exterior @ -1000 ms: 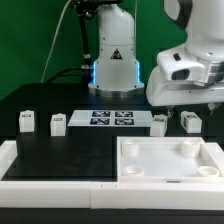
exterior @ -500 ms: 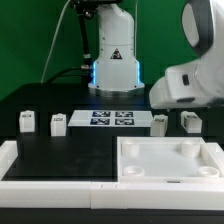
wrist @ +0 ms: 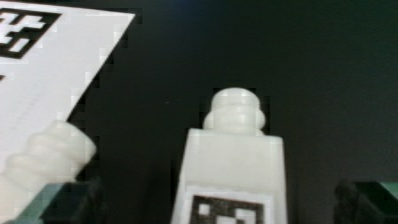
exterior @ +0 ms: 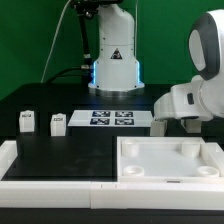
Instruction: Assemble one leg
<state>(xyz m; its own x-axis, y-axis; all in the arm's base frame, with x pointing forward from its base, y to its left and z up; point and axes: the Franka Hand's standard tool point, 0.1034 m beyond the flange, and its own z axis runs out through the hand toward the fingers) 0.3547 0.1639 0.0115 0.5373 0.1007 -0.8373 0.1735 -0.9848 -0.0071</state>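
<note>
Two small white legs with tags stand at the exterior view's left on the black table. The arm's white hand has come down at the right and partly hides the two legs there. In the wrist view a white leg with a rounded tip and a tag lies between my dark fingers. My gripper is open, its jaws apart on either side of this leg with dark gaps showing. A second leg lies beside it.
The marker board lies at the table's middle back, and its corner shows in the wrist view. The large white square tray-like part sits at the front right. A white raised border runs along the front left.
The arm has moved down and toward the exterior view's right over the last second. It now partly covers the two right-hand legs that were visible before.
</note>
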